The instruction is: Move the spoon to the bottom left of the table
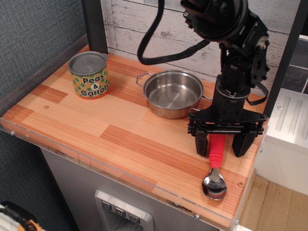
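The spoon (215,171) lies at the front right of the wooden table (96,125), its red ribbed handle pointing back and its silver bowl near the front edge. My gripper (220,144) is open and lowered over the handle, one black finger (200,143) on the left of it and the other (240,144) on the right. The upper part of the handle is hidden behind the gripper. The fingers stand apart from the handle, close to the tabletop.
A steel pot (172,93) with side handles stands at the back middle, just behind and left of the gripper. A "Peas & Carrots" can (89,75) stands at the back left. A clear acrylic rim (120,180) runs along the front edge.
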Motion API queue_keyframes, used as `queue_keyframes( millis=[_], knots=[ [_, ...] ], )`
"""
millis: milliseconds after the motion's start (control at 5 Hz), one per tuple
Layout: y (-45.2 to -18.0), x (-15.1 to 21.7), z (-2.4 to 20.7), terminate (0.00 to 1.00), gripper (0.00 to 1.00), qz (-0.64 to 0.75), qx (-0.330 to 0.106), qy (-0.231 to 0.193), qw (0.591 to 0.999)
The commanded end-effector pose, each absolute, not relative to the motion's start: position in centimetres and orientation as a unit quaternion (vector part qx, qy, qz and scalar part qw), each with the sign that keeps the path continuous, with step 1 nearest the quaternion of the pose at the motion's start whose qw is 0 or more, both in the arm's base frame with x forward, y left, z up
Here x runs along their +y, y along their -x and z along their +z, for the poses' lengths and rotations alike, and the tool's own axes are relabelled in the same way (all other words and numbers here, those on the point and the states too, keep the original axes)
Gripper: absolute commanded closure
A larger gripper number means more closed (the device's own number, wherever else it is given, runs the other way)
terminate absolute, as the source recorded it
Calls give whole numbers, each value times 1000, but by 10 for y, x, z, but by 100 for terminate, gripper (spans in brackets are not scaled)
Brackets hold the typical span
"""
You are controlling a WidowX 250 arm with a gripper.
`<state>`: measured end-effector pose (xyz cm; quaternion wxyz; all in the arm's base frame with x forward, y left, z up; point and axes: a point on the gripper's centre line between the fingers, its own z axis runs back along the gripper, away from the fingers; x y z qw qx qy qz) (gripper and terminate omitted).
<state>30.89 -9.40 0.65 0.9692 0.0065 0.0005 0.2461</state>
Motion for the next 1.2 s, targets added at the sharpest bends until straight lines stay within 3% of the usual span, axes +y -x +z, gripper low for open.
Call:
queue_keyframes(
  millis=[0, 600, 1000],
  knots=[
    [-306, -92, 11, 0, 100, 251, -16, 19, 968],
    [-286, -67, 62, 0, 100, 330, 13, -11, 944],
    [-267, -15, 70, 0, 100, 442, 31, -2, 897]
  ],
)
